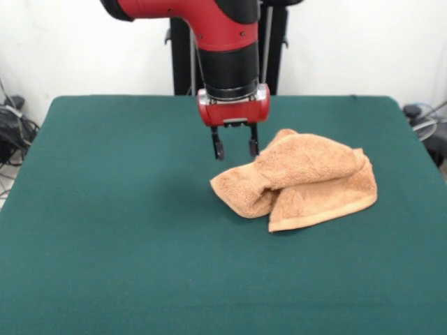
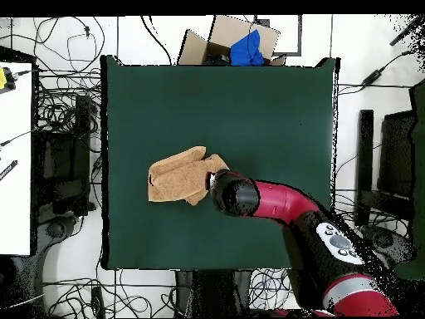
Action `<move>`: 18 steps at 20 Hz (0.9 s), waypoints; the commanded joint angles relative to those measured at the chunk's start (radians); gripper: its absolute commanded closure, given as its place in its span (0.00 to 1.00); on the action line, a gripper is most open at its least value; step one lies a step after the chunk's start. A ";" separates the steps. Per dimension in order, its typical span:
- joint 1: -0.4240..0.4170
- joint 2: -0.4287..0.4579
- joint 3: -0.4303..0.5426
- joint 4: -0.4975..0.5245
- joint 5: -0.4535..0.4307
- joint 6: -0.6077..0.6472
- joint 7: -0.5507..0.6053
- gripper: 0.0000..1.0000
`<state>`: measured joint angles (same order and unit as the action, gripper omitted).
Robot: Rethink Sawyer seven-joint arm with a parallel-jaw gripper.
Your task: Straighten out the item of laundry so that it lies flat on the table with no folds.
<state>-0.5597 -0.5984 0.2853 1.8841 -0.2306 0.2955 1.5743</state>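
The item of laundry (image 1: 307,181) is a light-orange towel, bunched and folded over itself right of the table's middle in the front view. Its hemmed edge shows along the near side. My gripper (image 1: 235,148) hangs open just above the table (image 1: 112,223), at the towel's far left corner, with nothing between its fingers. In the overhead view the towel (image 2: 176,178) lies left of centre on the green table (image 2: 266,108), and the arm's wrist covers the gripper and the towel's right end.
A cardboard box (image 2: 224,41) with a blue item sits beyond the table's far edge in the overhead view. Cables and equipment (image 2: 62,158) surround the table on the floor. A white desk (image 2: 15,158) stands at the left.
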 commanded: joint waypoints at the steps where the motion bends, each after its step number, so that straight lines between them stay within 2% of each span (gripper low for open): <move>1: 0.032 0.069 0.036 -0.064 -0.042 -0.081 0.088 0.00; 7: 0.025 0.067 0.033 -0.067 -0.044 -0.079 0.076 0.00; 18: 0.001 0.123 0.043 -0.148 -0.060 -0.073 0.035 0.00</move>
<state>-0.5573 -0.5140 0.2853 1.8281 -0.2304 0.2691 1.5743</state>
